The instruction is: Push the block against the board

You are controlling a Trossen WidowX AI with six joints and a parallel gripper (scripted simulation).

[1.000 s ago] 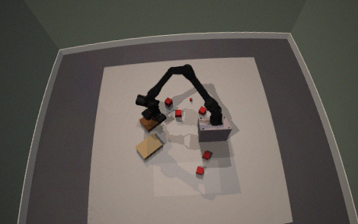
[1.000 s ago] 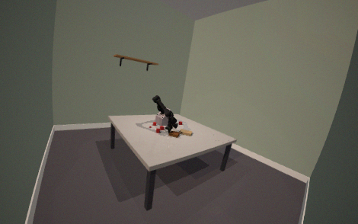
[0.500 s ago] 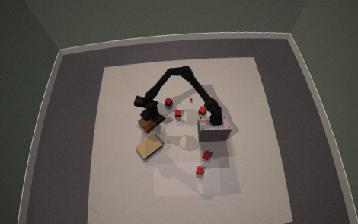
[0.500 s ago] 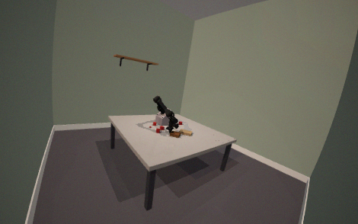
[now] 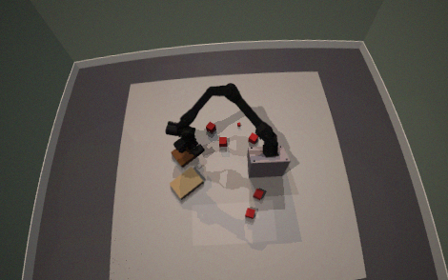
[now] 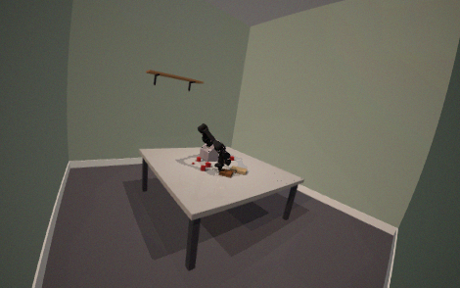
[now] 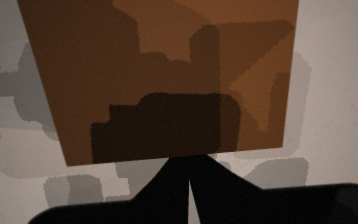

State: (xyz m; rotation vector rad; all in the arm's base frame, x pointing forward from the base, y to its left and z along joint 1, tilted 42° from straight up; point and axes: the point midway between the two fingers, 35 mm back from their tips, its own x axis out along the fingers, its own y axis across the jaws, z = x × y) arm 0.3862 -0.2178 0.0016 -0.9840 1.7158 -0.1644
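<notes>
A brown wooden piece (image 5: 180, 156) (image 6: 226, 173) (image 7: 170, 75) lies flat on the table, partly under the hand in the top view. A tan wooden piece (image 5: 187, 183) (image 6: 240, 170) lies flat below it in the top view, with a narrow strip of table between them. Their edges look roughly parallel. The brown piece is cut off in the wrist view, so I cannot tell which piece is square. My gripper (image 5: 190, 147) (image 6: 218, 167) (image 7: 186, 151) is shut and empty. Its tips are at the brown piece's near edge in the wrist view; contact is unclear.
Several red cubes, among them one (image 5: 211, 127) and another (image 5: 223, 141), lie right of the hand in the top view. The arm's grey base (image 5: 268, 169) stands farther right. Two more cubes (image 5: 259, 193) (image 5: 250, 213) lie below the base.
</notes>
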